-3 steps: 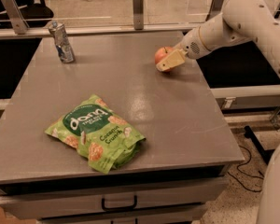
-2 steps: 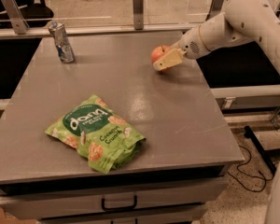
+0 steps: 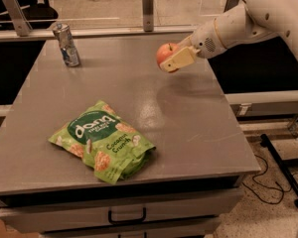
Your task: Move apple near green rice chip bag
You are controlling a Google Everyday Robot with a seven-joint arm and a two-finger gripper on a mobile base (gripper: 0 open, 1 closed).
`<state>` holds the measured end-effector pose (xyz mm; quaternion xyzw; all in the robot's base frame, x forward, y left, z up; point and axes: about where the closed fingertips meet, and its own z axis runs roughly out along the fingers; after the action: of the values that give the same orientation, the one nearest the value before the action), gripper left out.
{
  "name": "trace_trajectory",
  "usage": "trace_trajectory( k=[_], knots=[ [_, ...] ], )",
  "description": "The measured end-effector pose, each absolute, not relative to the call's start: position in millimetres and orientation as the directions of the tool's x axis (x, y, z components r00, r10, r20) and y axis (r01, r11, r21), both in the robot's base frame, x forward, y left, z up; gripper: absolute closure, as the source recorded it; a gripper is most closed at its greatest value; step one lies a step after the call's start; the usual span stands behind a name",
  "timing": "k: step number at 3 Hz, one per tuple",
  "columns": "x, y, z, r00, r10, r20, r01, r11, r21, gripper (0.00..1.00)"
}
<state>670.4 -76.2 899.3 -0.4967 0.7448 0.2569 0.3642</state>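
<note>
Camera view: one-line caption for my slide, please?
Gripper holds the apple over the table, far right, away from the green rice chip bag.

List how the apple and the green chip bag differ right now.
The apple is round, red-orange and small; the green rice chip bag is flat, crinkled, light green and bigger. The apple is held above the far right of the table by the gripper, which is shut on it; the green rice chip bag lies free at the front left. Both are over the same grey table.
</note>
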Motion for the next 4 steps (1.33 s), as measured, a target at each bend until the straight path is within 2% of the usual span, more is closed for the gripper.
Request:
trace_trajectory(
  k=[1,4],
  knots=[
    [667.6,-70.9,895.7,-0.239,-0.557,-0.795,-0.935,0.353,0.034,1.00],
    [551.2,13.9,860.3,-0.060,-0.572,-0.818,-0.997,-0.008,0.078,1.00]
  ],
)
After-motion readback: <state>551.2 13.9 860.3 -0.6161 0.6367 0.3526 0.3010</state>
